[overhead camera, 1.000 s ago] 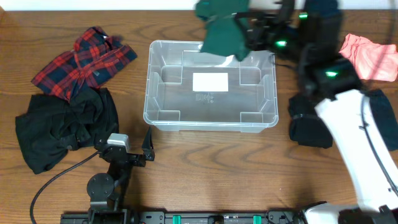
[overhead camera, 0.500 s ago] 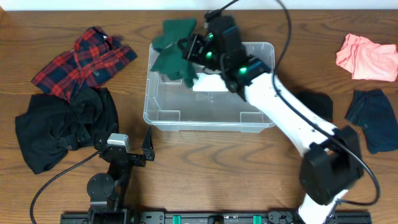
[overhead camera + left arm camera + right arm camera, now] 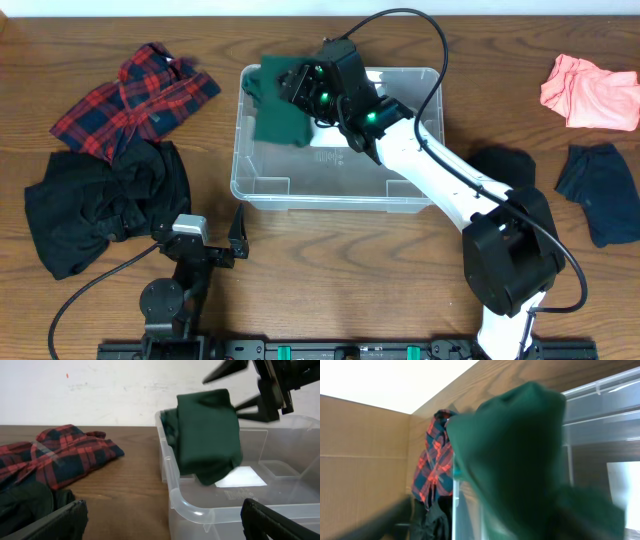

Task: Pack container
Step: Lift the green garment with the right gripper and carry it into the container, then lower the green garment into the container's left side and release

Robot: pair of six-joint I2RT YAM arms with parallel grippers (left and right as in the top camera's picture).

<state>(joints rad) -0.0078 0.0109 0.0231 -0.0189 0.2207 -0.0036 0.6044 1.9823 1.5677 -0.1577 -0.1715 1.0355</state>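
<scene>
Right pincer (image 3: 298,85) hovers, seemingly spread, above far-left corner of the container (image 3: 335,201).

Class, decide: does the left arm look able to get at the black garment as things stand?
Probably yes: the black garment lies right beside the open left tool, nothing between them.

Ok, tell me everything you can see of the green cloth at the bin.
The green cloth is dark, plain and soft-looking, gathered into a rumpled, folded bundle. It hangs at the far left corner of the clear bin, partly over the rim and partly inside. The right claw stands open right beside its top; whether it touches the cloth cannot be told.
</scene>
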